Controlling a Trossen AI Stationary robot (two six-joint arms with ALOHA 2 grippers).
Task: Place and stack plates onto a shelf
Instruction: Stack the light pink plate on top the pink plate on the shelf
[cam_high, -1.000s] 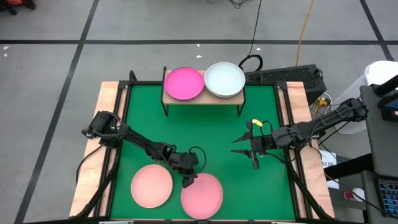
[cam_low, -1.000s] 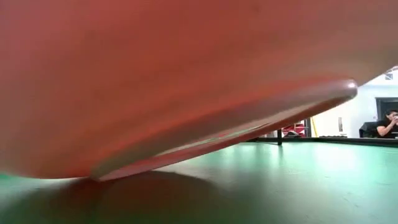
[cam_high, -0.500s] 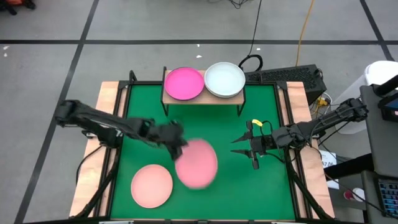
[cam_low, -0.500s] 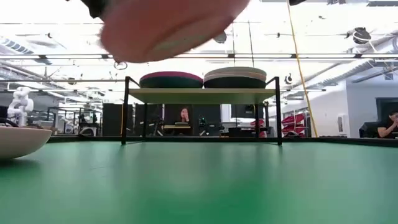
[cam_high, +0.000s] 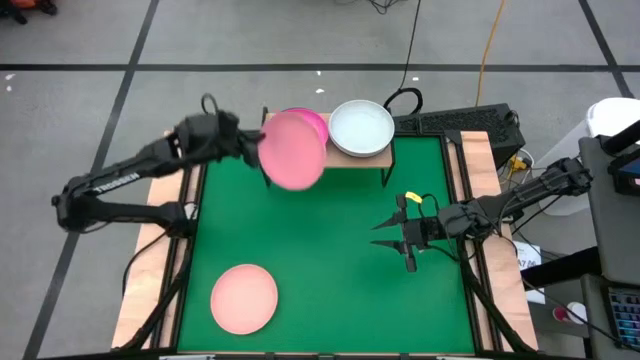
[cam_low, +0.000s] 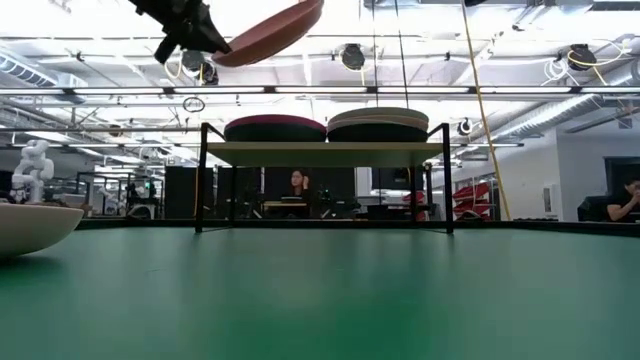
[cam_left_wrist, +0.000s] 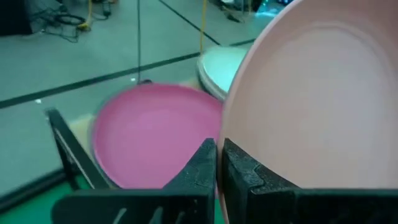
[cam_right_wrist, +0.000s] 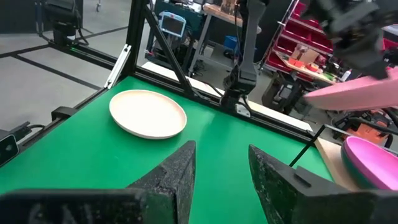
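The left tool (cam_high: 252, 148) now holds the pink plate (cam_high: 291, 150) high, off the tabletop. It hangs over the magenta plate (cam_high: 316, 122) on the shelf (cam_high: 350, 160).

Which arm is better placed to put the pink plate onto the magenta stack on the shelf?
Left. The left gripper already grips the light pink plate above the magenta plate; the right gripper waits open over the mat.

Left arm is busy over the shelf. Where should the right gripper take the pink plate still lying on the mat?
Probably by the rim. The light pink plate lies flat and upright on the green mat, shallow, so only its raised edge offers a hold. The right gripper, open, waits on its right, so come low from that side, one finger over the rim, one under.
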